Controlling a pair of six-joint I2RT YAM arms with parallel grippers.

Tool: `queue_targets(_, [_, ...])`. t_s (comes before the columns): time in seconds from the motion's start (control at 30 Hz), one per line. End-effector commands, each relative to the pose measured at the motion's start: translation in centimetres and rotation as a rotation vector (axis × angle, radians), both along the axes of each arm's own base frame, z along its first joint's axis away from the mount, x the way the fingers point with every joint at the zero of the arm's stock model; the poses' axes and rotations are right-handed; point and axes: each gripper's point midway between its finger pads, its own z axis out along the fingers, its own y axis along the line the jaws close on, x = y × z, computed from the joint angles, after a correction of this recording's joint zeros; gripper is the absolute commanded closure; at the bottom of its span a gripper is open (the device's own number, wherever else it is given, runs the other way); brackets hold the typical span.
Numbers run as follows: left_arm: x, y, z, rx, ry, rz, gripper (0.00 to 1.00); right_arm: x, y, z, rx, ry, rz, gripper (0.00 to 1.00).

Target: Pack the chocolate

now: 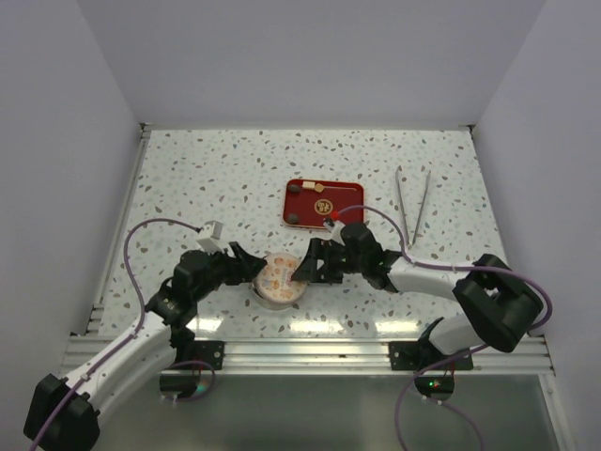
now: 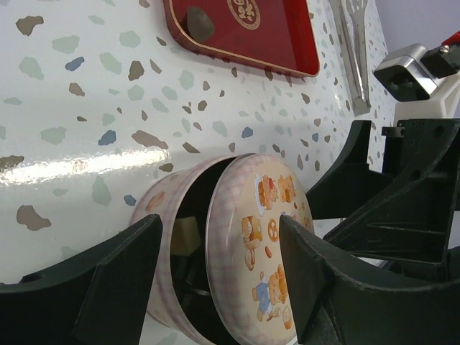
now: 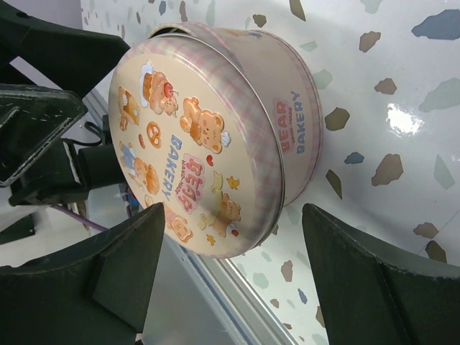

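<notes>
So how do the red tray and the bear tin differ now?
The red tray is flat and rectangular; the bear tin is round and deep-walled. The tray lies uncovered with chocolate pieces showing; the tin's lid sits askew, leaving a gap. The tray lies farther out; the tin sits between the left gripper and right gripper. Both rest on the table.

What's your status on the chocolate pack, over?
Both open: left gripper and right gripper flank the tin. Its lid askew, cream chocolate visible inside; dark piece on red tray. Nothing blocking; tongs lie aside.
</notes>
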Motion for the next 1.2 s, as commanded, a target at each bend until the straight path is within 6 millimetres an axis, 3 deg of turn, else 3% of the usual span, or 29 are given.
queue_targets(0.0, [0.4,0.3,0.7,-0.016,-0.025,0.03,0.28,-0.1,1.2,1.5,0.05,-0.018,0.026,0.2])
queue_targets(0.6, [-0.3,0.5,-0.6,0.004,0.009,0.017,0.28,-0.5,1.8,2.8,0.065,-0.019,0.034,0.2])
queue_targets(1.17, [-0.3,0.7,-0.2,0.008,-0.004,0.021,0.28,-0.8,1.9,4.4,0.046,-0.022,0.039,0.2])
